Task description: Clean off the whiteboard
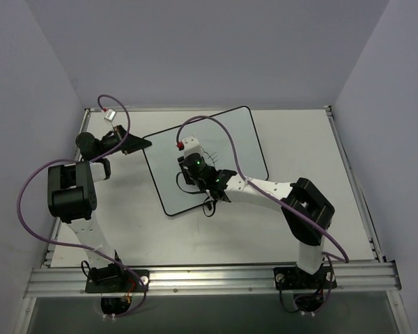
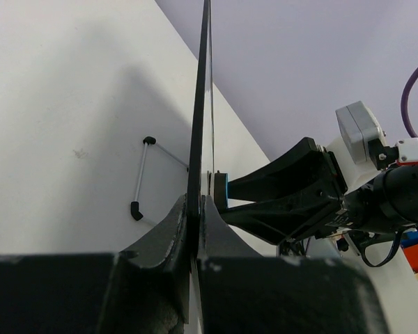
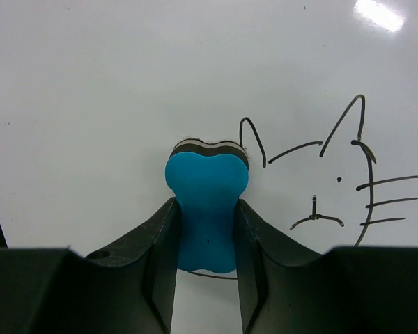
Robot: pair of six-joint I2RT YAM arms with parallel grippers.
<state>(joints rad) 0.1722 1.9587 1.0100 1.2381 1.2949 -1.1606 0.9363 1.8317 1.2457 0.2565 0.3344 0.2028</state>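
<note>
The whiteboard (image 1: 223,132) lies askew on the white counter (image 1: 313,146), its thin black frame at an angle to the counter's edges. The left gripper (image 1: 143,144) meets the board's left corner. The right gripper (image 1: 193,161) is over the board's middle, just beside faint black marks (image 1: 209,153).

The whiteboard (image 1: 168,170) is glossy white inside a thin black frame, with a cat-face doodle (image 3: 313,203) drawn in black line. The eraser (image 3: 207,179) is bright blue, backed by a black-and-white striped felt layer. The left end effector (image 2: 195,206) and the right end effector (image 3: 207,217) are black. The cables (image 1: 19,202) are purple, the worktop (image 1: 306,139) white
</note>
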